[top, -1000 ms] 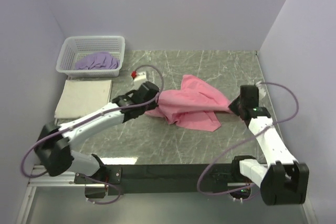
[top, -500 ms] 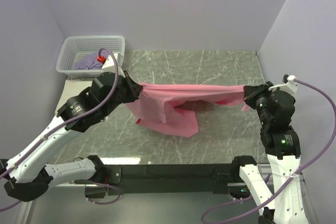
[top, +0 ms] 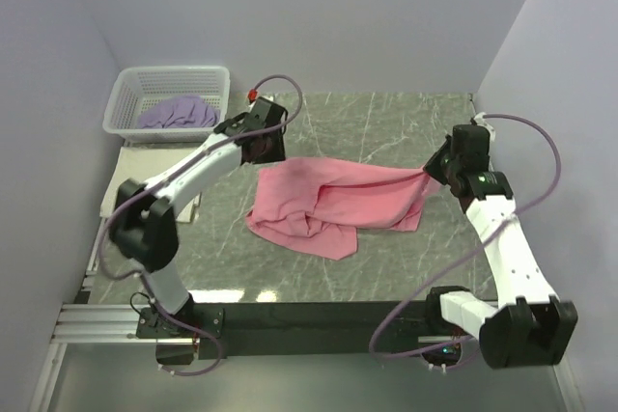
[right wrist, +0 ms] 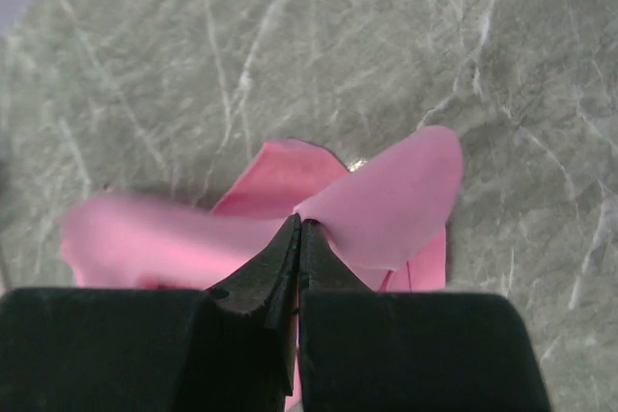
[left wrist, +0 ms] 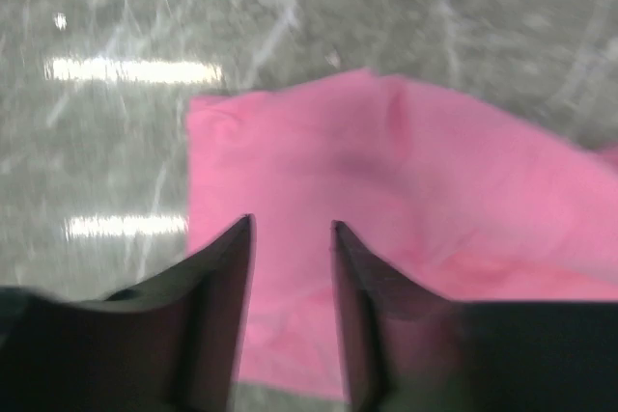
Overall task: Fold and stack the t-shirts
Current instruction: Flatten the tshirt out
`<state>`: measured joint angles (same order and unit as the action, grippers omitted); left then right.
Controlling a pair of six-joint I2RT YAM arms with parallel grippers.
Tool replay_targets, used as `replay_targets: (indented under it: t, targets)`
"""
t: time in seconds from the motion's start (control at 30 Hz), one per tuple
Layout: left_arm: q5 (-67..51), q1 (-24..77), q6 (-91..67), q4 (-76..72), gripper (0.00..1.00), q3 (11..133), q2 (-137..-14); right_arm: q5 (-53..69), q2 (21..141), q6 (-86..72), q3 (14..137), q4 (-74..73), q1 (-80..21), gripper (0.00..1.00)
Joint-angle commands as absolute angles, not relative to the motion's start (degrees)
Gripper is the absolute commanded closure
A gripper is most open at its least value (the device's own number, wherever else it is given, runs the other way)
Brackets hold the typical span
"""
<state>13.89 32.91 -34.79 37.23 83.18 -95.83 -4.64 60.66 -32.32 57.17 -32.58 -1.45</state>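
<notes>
1. Two arms reach over a grey marble table [top: 386, 123].
2. Pink t-shirt [top: 323, 205] lies crumpled mid-table.
3. Left gripper [left wrist: 293, 238] hovers over its left edge, fingers apart, holding nothing.
4. Right gripper [right wrist: 297, 224] is clamped on its right edge.
5. Lavender t-shirt [top: 177, 113] sits in a white basket [top: 124, 94]; cream t-shirt [top: 124, 169] lies beside it.

Pink t-shirt [top: 323, 205] rumpled, one corner lifted, lavender t-shirt [top: 177, 113] bunched in basket [top: 174, 71]
</notes>
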Motion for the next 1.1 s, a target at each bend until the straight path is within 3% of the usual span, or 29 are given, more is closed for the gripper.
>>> replay_targets:
  t: [0.0, 0.07, 0.1, 0.2, 0.33, 0.53, 0.77, 1.07]
  targets:
    - [11.1, 30.2, -33.1, 32.1, 0.48, 91.6, -101.5, -7.7, 65.4, -33.7, 57.5, -25.1, -1.1, 1.0]
    - [10.8, 29.9, -33.9, 32.3, 0.4, 92.4, -102.5, -8.4, 69.9, -33.6, 58.3, -24.5, -1.1, 1.0]
    - [10.9, 29.6, -34.4, 31.4, 0.31, 91.0, -101.6, -8.3, 71.2, -33.2, 58.6, -23.7, -1.1, 1.0]
    - [9.8, 28.0, -37.3, 28.3, 0.26, 82.0, -96.0, -7.6, 74.5, -32.3, 59.3, -23.3, -1.1, 1.0]
    - [7.3, 26.9, -42.0, 22.6, 0.31, 65.9, -87.7, -6.4, 74.8, -32.0, 57.9, -21.8, -1.1, 1.0]
    - [3.1, 26.3, -45.2, 18.1, 0.42, 54.5, -86.0, -6.2, 73.5, -31.6, 56.4, -21.4, -1.1, 1.0]
    - [3.4, 25.9, -46.6, 15.4, 0.5, 50.9, -88.0, -5.8, 72.2, -31.5, 54.8, -21.0, -1.1, 1.0]
    - [0.8, 26.6, -47.8, 12.7, 0.51, 50.0, -89.3, -5.5, 72.2, -31.7, 54.4, -20.6, -1.1, 1.0]
